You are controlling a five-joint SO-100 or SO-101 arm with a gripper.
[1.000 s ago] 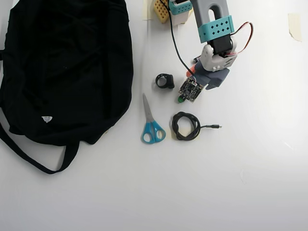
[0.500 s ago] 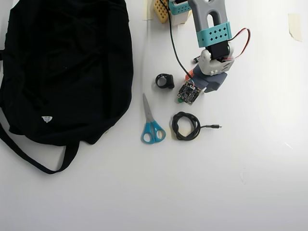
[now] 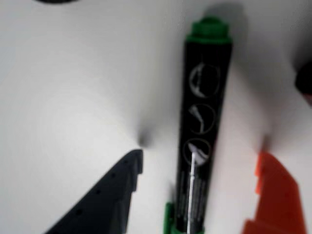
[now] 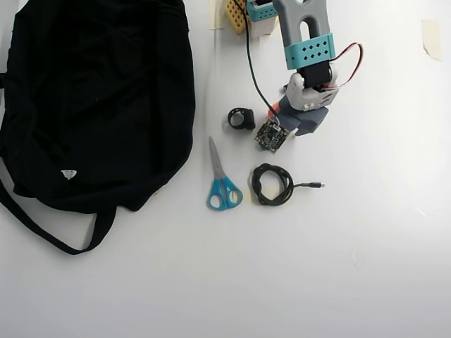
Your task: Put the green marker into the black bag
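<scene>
In the wrist view the green marker [image 3: 202, 97] lies on the white table: a black barrel with white print and green at both ends. My gripper [image 3: 200, 156] is open and low over it. The dark finger [image 3: 117, 195] stands to the marker's left and the orange finger [image 3: 275, 195] to its right, both apart from the barrel. In the overhead view the gripper covers the marker. The black bag [image 4: 91, 91] lies flat at the left of the overhead view, with a small white label and long straps.
In the overhead view, blue-handled scissors [image 4: 222, 179], a coiled black cable [image 4: 271, 184] and a small black ring-shaped thing [image 4: 241, 118] lie between the bag and the arm. A strip of tape [image 4: 431, 39] is stuck at the far right.
</scene>
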